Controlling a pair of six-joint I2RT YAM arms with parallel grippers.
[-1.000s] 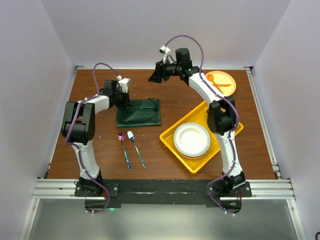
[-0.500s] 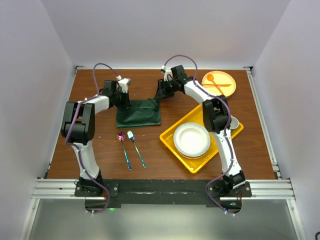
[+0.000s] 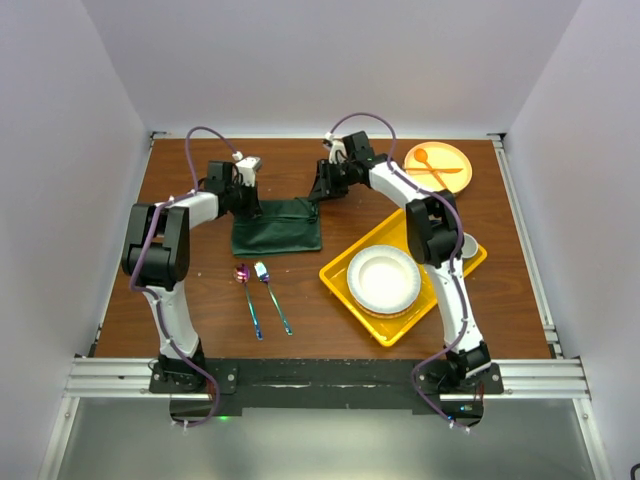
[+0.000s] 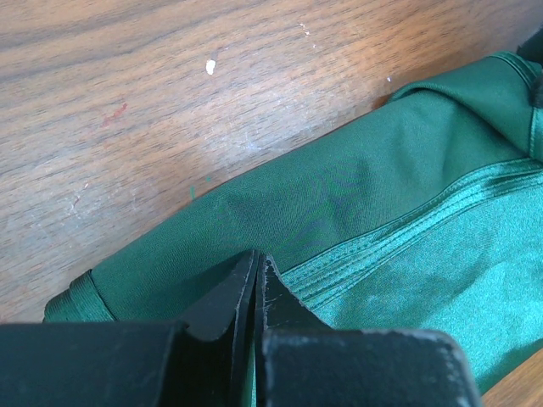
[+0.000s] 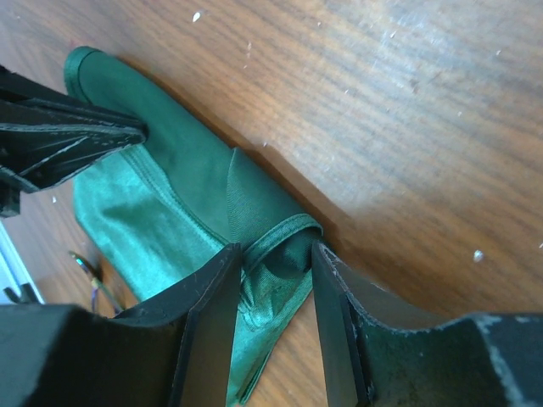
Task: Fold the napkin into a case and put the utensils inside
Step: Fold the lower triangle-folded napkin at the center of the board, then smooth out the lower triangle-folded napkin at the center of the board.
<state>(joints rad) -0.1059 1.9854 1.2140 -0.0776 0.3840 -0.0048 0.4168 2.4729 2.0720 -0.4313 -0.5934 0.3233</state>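
At the far middle of the table (image 3: 200, 300), the napkin (image 3: 280, 228) is lying folded into a flat dark green rectangle, not yet a narrow case. It is looking thin, light and very soft, with a smooth, slightly shiny weave, so I am expecting it to sag, slide on the wood and lose its layers if only one layer is taken. The stitched hem and the folded corners are looking like the best places to take hold, because there the cloth is thicker and all layers are meeting.

The left gripper (image 4: 257, 264) is resting at the far left corner with its fingers clenched together, and it seems to be pinching the cloth there. The right gripper (image 5: 276, 254) is standing over the far right corner, its jaws parted with the rolled corner between them, not yet pressing it.

Nearer to the arms, apart from the cloth, the metal spoon (image 3: 249, 300) and the metal fork (image 3: 275, 300) are lying side by side. To the right, a white plate (image 3: 383, 278) is sitting in a yellow tray (image 3: 338, 272).
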